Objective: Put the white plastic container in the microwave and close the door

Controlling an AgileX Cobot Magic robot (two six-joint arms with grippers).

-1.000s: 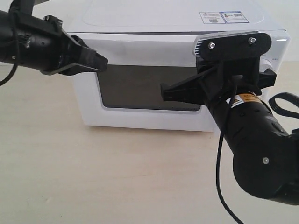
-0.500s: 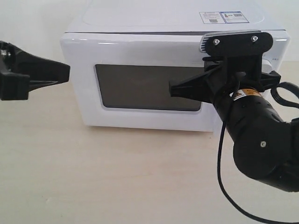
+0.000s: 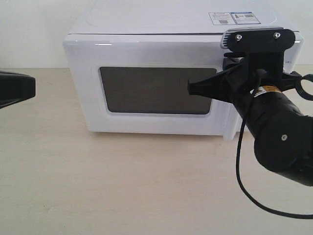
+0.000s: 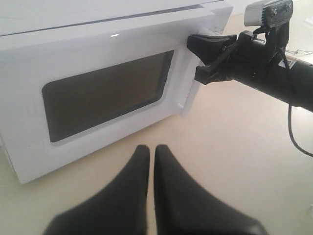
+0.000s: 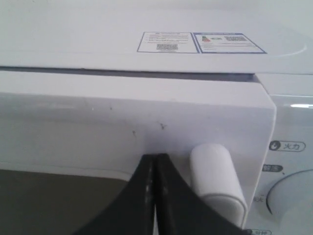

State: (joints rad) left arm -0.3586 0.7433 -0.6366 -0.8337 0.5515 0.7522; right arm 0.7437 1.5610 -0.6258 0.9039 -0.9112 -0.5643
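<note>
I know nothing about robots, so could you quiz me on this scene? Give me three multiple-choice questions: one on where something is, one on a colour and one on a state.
1. Where are the tips of the right gripper?
A. in mid-air, far from anything
B. at the face of the door, beside its handle
C. wrapped round a cup

2. What colour is the casing of the microwave?
A. black
B. white
C. red

3. How does the door stand?
A. slightly ajar
B. swung wide open
C. taken off

Answers:
1 B: the right wrist view shows the closed tips at the door panel, next to the white bar.
2 B: the top and front are white in every view.
3 A: the door stands out a little from the front, and a dark gap shows along the top.
</note>
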